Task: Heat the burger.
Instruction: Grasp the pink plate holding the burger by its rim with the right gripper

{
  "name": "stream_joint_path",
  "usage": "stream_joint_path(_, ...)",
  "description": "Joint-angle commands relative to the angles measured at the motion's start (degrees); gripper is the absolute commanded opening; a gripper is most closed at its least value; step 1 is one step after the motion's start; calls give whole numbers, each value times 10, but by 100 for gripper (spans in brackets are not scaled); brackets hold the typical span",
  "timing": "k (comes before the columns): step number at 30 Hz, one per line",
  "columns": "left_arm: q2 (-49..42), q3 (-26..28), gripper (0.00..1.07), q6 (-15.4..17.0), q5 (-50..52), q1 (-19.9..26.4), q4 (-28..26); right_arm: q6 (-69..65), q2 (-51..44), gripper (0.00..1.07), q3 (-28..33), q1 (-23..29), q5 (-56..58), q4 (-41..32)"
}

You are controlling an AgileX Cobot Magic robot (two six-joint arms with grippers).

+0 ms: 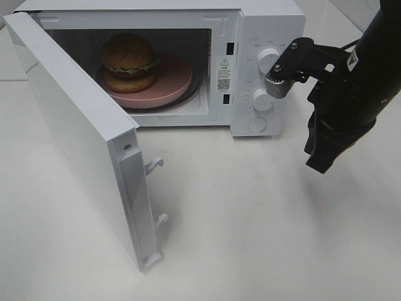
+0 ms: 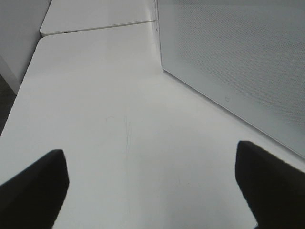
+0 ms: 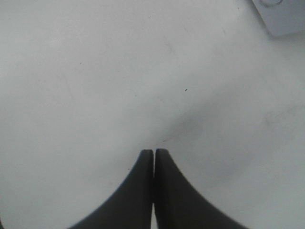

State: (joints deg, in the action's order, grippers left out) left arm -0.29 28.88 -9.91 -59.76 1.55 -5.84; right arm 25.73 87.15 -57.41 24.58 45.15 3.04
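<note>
A plain white table (image 1: 250,226) carries a white microwave oven (image 1: 266,19) whose door (image 1: 62,119) is swung wide open toward the left of the exterior view. The burger (image 1: 129,59) sits inside the cavity on the left part of a flat pink plate (image 1: 175,81), upright, with the glossy bun on top and lettuce frilling out beneath it. On the door's free edge two white latch hooks (image 1: 154,165) stick out, one above the other. To the right of the cavity the control panel shows two round white knobs (image 1: 270,58), one above the other, with a round button below them. The right gripper (image 1: 319,164) hangs off the black arm just right of that panel, pointing down over bare tabletop and apart from the oven; its wrist view shows the jaws pressed together with nothing between them (image 3: 153,155). The left gripper (image 2: 150,157) is out of the exterior view; its own camera shows the two dark fingers (image 2: 35,183) spread wide over the table, empty, near a white panel with a fine dot pattern (image 2: 238,57).
</note>
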Motion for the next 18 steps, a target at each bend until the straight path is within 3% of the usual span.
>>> stream_joint_path(1,-11,1,87,-1,-1,1,-1,155,-4,2,-11,-4,11,5)
stream_joint_path(4,-11,1,87,-1,-1,1,-1,195,-4,2,-11,-4,11,5)
stream_joint_path(6,-11,1,87,-1,-1,1,-1,347,-4,3,-11,-2,11,14)
stream_joint_path(9,-11,1,87,-1,-1,1,-1,431,-4,5,-11,-2,7,15)
stream_joint_path(17,-11,1,87,-1,-1,1,-1,498,-4,15,-11,-2,-11,15)
stream_joint_path(18,-11,1,87,-1,-1,1,-1,511,-4,20,-11,-2,-19,15)
